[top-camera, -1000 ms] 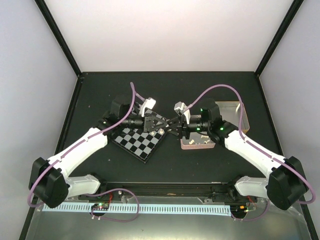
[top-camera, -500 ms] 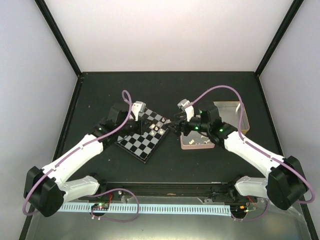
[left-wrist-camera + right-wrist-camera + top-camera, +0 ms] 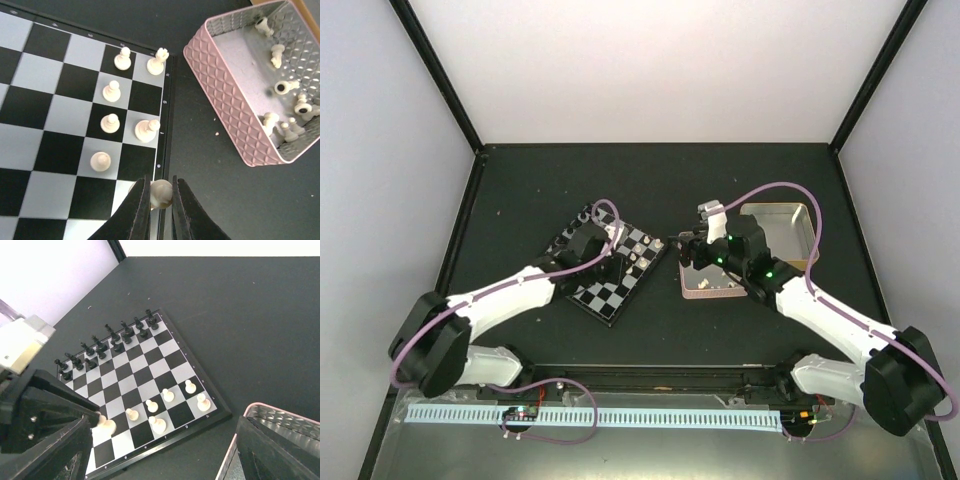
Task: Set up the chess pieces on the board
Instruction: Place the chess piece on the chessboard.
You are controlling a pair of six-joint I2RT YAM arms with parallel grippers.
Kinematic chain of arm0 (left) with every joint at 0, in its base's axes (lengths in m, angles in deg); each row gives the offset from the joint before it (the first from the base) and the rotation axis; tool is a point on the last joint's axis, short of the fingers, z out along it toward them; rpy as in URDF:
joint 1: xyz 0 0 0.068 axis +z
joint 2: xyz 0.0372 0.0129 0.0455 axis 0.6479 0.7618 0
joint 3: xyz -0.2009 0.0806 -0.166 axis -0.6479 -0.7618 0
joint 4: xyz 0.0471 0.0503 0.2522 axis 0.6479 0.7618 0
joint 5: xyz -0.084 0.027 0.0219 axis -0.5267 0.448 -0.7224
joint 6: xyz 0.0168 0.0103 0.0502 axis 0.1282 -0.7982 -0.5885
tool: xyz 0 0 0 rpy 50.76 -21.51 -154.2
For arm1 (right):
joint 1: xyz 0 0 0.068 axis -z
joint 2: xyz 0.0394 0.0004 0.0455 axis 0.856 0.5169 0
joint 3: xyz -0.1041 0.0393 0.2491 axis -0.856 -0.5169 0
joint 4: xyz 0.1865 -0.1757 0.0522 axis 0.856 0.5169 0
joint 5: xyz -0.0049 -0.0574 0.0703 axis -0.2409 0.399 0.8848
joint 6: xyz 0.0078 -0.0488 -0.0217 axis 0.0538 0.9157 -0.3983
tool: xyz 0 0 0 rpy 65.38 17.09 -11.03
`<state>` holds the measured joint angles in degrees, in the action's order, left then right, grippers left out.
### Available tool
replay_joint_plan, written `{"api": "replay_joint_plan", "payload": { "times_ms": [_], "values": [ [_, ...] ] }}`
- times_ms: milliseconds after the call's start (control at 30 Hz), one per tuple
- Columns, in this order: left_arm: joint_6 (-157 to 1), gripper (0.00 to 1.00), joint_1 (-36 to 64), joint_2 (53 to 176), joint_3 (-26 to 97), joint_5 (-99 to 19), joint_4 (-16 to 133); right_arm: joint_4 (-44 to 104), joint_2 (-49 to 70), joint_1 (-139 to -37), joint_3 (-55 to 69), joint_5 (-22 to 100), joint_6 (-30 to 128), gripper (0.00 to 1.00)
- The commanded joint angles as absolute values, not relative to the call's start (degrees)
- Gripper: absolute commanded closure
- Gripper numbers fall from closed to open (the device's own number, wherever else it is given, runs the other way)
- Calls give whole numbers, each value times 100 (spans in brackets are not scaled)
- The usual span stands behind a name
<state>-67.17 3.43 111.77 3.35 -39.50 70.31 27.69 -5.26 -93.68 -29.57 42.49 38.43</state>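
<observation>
Pale lilac walls (image 3: 370,150) enclose a black tabletop (image 3: 650,180).

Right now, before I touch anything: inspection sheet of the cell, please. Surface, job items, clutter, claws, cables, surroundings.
Surface: black tabletop, few pale specks.
Job's things: board skewed; six cream pieces stand near one corner, more lie in the pink tin; black pieces fill two far rows.
Clutter: gold tin behind the pink tin.
Claws: left claw shut on a cream piece at the board's edge; right claw open beside the pink tin.
Cables: purple cable looped along each arm; no snag seen.
Surroundings: white walls, black corner posts; slotted white strip and wiring along the front edge.
</observation>
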Motion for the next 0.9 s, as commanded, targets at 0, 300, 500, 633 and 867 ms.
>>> {"api": "replay_joint_plan", "payload": {
  "times_ms": [0, 300, 500, 633, 867],
  "values": [
    [-6900, 98, 166, 11712, 389, -3813, 6243, 2379, -601, -9384, -3096, 4004, 3531, 21],
    [-7044, 98, 44, 12285, 390, -3946, 5684, 2332, -543, -9379, -3125, 4037, 3474, 21],
    [-7079, 98, 24, 12434, 362, -3732, 5602, 2351, -522, -9384, -3109, 4017, 3483, 21],
    [-7096, 99, 23, 12502, 353, -3608, 5620, 2375, -483, -9385, -3086, 4017, 3485, 21],
    [-7087, 98, 31, 12683, 348, -3630, 5560, 2414, -441, -9391, -3050, 4043, 3474, 21]
  ]
}}
